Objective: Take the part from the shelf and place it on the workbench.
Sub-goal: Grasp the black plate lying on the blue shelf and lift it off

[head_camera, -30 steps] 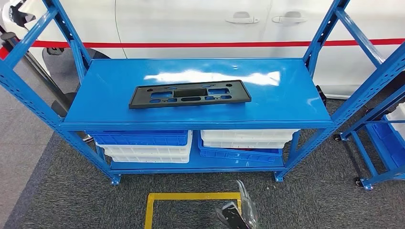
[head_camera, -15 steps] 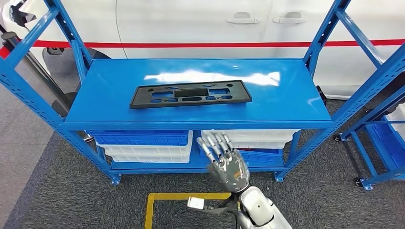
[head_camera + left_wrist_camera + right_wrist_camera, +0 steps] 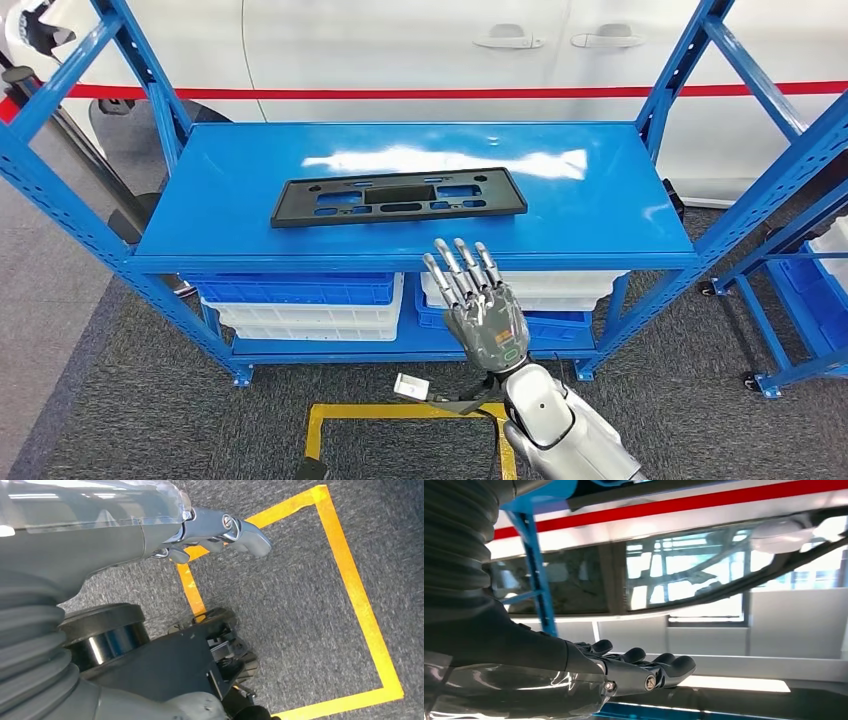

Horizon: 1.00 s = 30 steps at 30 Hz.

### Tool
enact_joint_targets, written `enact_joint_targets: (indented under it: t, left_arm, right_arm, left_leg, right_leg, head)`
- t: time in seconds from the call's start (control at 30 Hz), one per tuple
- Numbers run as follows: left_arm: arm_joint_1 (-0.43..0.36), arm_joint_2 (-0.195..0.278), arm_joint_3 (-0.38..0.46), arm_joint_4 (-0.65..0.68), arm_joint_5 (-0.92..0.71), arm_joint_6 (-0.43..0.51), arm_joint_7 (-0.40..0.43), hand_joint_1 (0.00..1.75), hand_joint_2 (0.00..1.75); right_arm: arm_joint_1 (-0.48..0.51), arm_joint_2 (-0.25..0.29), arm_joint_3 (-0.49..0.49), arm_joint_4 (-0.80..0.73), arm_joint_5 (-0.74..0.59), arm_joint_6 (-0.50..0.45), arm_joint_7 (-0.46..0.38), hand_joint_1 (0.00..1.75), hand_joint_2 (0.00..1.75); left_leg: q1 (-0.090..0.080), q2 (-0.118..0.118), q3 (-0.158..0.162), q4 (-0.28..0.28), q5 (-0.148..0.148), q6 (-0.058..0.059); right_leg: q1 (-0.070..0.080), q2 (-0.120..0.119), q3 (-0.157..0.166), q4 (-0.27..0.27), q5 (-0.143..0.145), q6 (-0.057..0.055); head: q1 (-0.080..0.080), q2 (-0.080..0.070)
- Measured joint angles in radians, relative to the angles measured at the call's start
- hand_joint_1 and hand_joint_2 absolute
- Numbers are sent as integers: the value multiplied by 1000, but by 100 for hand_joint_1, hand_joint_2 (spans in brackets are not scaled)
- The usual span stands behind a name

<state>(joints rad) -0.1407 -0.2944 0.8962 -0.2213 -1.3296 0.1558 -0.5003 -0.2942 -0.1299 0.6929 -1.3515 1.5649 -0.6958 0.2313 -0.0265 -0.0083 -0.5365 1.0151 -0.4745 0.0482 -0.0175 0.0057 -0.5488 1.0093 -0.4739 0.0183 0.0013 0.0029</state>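
One black part (image 3: pixel 397 196) lies flat on the blue shelf (image 3: pixel 590 215), toward 11 o'clock from the right hand (image 3: pixel 483 318), which is empty with fingers spread. The left hand (image 3: pixel 220 532) (hanging over carpet) holds nothing, fingers loosely extended. Six bins sit below.

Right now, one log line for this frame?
phase: reach | right hand: open, raised before shelf edge | left hand: empty, hanging over floor | part: flat on shelf, untouched
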Motion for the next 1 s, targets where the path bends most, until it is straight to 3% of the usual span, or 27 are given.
enact_joint_targets:
  t: [0.13,0.4,0.93,1.0]
  left_arm:
    - [-2,-3,-10,0,-1,-6,3,0,175]
    - [-2,-4,-21,0,16,-18,-2,0,175]
    - [-2,-3,-16,0,70,-44,-26,0,175]
    - [-2,-2,-14,0,72,-44,-29,0,87]
  right_arm:
    - [31,41,-56,15,-27,0,-134,0,175]
    - [64,103,-166,68,-65,0,-248,0,175]
    - [109,169,-243,107,-50,0,-310,0,175]
    - [113,172,-246,107,-49,0,-315,0,175]
  left_leg:
    - [0,0,0,0,0,0]
    - [0,0,-1,0,0,0]
    - [0,0,-1,0,0,0]
    - [-1,0,-2,2,0,1]
  right_leg:
    - [0,0,0,0,0,0]
    - [0,0,0,0,0,0]
    - [0,0,-1,0,0,0]
    - [-2,0,-1,-1,1,2]
  head:
    - [0,0]
    - [0,0]
    - [0,0]
    - [0,0]
